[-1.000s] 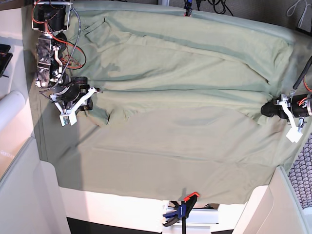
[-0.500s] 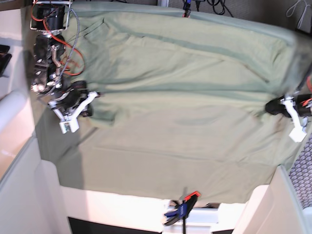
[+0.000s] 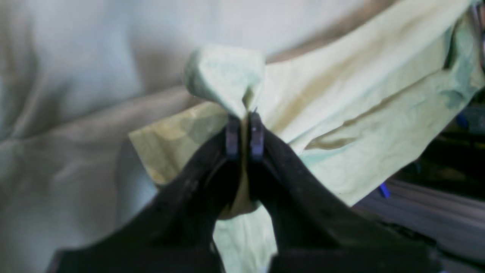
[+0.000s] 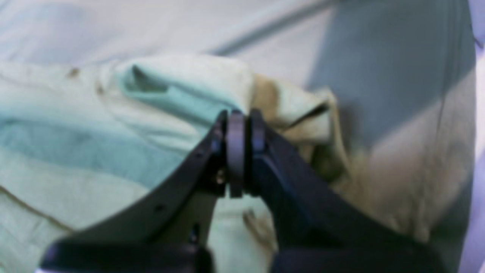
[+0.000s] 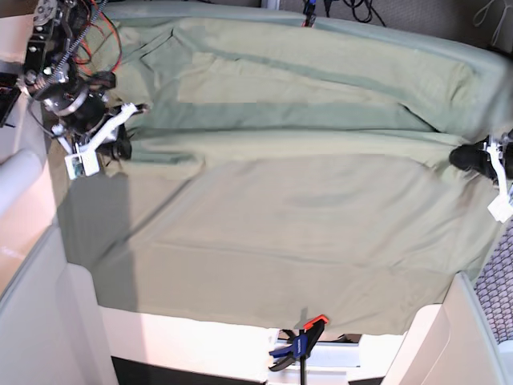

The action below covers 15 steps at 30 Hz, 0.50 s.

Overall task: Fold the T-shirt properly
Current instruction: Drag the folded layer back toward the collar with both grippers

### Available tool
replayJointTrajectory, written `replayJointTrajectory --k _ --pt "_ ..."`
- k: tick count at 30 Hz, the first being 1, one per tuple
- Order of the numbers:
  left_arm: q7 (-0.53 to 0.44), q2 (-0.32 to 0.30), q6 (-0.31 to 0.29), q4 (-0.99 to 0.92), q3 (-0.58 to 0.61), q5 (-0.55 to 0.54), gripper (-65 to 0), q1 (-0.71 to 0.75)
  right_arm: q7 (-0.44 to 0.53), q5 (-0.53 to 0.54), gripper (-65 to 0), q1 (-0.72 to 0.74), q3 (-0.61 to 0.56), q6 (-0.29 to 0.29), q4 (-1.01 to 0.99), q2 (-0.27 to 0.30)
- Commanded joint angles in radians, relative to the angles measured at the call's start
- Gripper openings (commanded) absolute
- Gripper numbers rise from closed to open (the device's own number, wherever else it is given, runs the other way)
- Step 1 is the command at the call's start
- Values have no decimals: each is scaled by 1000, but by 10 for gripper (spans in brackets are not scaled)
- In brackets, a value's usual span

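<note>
The pale sage-green T-shirt (image 5: 304, 104) lies spread over the far half of the table. Its near edge is pulled into a straight line between my two grippers. At the base view's left, my right gripper (image 5: 120, 149) is shut on a bunched end of the T-shirt (image 4: 182, 91); the right wrist view shows the fingertips (image 4: 235, 129) pressed together on the fabric. At the base view's right edge, my left gripper (image 5: 463, 157) is shut on the other end. In the left wrist view a fold of the T-shirt (image 3: 223, 76) sticks up out of my left gripper (image 3: 244, 132).
A larger sage-green cloth (image 5: 280, 257) covers the table under the shirt and hangs over the near edge. A blue and orange clamp (image 5: 298, 345) grips that edge. White panels (image 5: 32, 305) flank both sides. Cables lie beyond the far edge (image 5: 309, 12).
Both grippers have moved outward: the right one up and to the base view's left, the left one to its right. The shirt's near edge has been drawn from slack to straight.
</note>
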Motion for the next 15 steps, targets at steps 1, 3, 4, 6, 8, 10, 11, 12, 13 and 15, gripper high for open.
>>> replayJointTrajectory --k 1,3,4,6,8,10,11,12,13,15 --pt "-15 -37 -9 22 -11 -23 -650 -16 15 27 -650 -2 26 -3 39 14" --pt "-14 -44 -9 27 -11 -23 -650 -10 9 51 -650 -43 56 -3 75 14" --pt "-14 -48 -9 27 -11 -23 -650 -8 6 62 -650 -63 69 -3 91 14" --pt "-10 -53 -9 27 -11 -23 -650 -8 -7 80 -650 -101 90 -3 124 14" --pt "-5 -53 -9 27 -11 -23 -650 -8 -11 90 -650 -136 103 -3 156 14" --pt "-3 -53 -9 27 -11 -23 -650 -7 -12 90 -650 -171 113 -3 190 14" --pt "-2 -53 -9 27 -11 -23 -650 -5 -14 90 -650 -188 118 -3 207 14" --pt "0 -53 -9 27 -11 -23 -650 -2 -15 90 -650 -205 122 -3 219 14" --pt "0 -53 -9 27 -11 -23 -650 3 -16 90 -650 -220 127 -3 229 14" --pt "0 -53 -9 27 -11 -23 -650 14 -19 89 -650 -243 135 -3 243 13"
